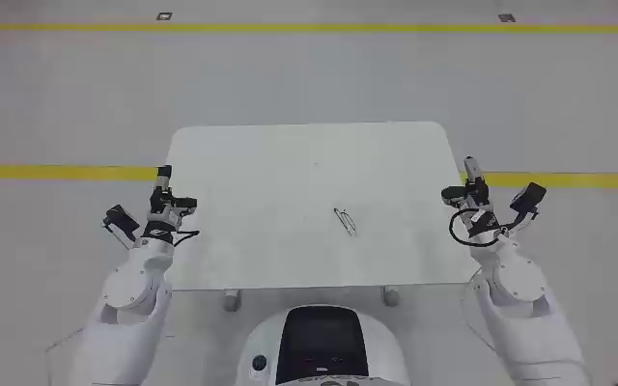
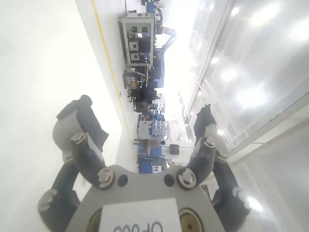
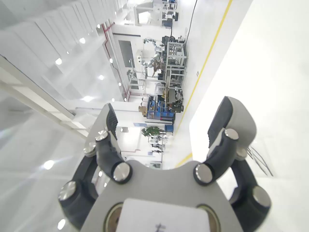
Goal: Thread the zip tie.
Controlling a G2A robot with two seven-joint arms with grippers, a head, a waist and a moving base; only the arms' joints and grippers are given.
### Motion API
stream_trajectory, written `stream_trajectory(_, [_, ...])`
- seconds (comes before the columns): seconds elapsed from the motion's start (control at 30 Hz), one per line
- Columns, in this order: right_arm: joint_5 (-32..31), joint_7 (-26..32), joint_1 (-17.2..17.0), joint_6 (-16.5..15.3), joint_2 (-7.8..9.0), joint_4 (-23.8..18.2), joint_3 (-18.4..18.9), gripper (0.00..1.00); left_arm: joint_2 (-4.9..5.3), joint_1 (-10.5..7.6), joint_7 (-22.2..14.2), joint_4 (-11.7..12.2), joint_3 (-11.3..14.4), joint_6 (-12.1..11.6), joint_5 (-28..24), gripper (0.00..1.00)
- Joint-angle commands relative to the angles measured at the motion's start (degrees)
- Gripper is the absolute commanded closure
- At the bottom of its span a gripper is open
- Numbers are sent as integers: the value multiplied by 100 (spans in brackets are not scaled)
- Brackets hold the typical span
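Zip tie (image 1: 345, 221) lies flat on the white table (image 1: 270, 174), a thin dark loop-like sliver at a slant. It sits out in the open between the two sets of jaws, touching neither and well apart from both, though a bit nearer the right pair than the left.

Over to the left gripper (image 1: 172, 191): it hangs right at the table's left edge, jaws pointing away from the robot. Its own wrist view shows the left gripper (image 2: 144, 121) with jaws spread wide. The dark fingers (image 2: 80, 124) stand far apart with nothing between them but the room beyond. The zip tie is off to the inner side of these jaws, well across the tabletop.

Now the right gripper (image 1: 463, 183), mirror picture: moving at the table's right edge, a black cable (image 1: 462, 234) looping just behind it at the wrist. From the wrist camera the right gripper (image 3: 169, 119) is just as wide apart, its padded fingers (image 3: 221, 119) holding nothing. The table's white surface runs along beside the inner finger. The zip tie again lies to the inner side, clear of the jaws.

A yellow floor line (image 1: 58, 172) runs behind both grippers, passing under the table.
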Motion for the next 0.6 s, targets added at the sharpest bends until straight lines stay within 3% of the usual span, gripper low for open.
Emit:
stream_trajectory(0.0, [-517,129,135,62,4,-69,-161,0,0,0,0,0,0,0,0,0])
stream_trajectory(0.23, [-2027,493,732,419,-28,-116,-1038,0,0,0,0,0,0,0,0,0])
stream_trajectory(0.57, [-2109,489,758,441,-36,-144,-1108,0,0,0,0,0,0,0,0,0])
